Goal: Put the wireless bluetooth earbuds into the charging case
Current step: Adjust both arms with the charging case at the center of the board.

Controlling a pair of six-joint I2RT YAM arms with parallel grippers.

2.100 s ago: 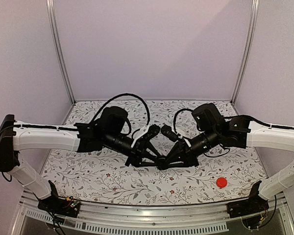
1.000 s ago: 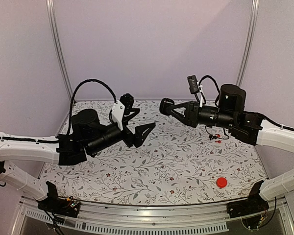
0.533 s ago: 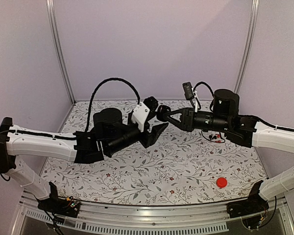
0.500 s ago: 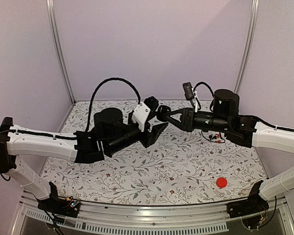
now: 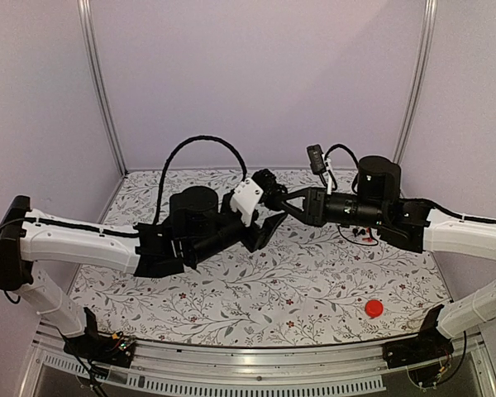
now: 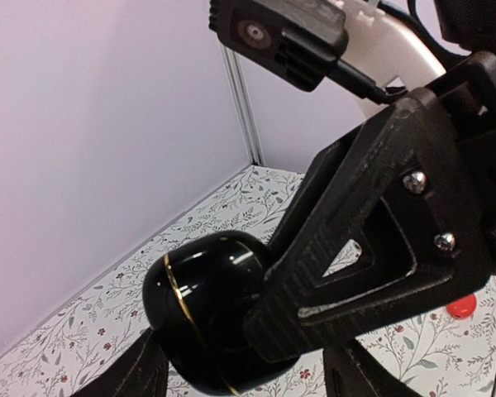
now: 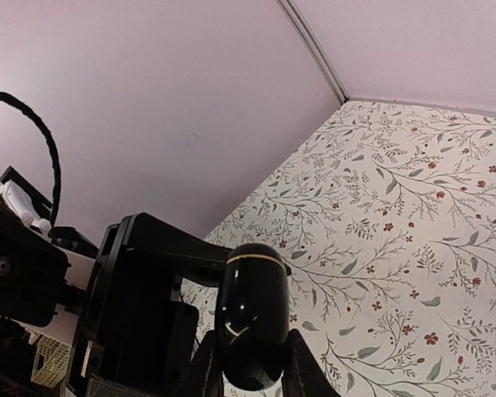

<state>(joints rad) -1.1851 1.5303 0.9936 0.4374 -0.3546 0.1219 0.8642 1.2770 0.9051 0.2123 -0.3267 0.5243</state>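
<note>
Nearest the arm bases, a flat red disc (image 5: 374,308) lies on the floral-patterned table (image 5: 231,306), toward its right front corner. Farther in, both arms reach toward the middle and meet in the air above the table. The right pincer (image 7: 252,372) is closed on the lower end of the small glossy black rounded charging case (image 7: 252,308), which is shut and has a thin gold seam line. The left pincer (image 5: 270,203) stands about half open, one finger on each side of the case. Whether either finger touches the case cannot be told. Behind them is a plain pale lilac wall (image 5: 256,74).
</note>
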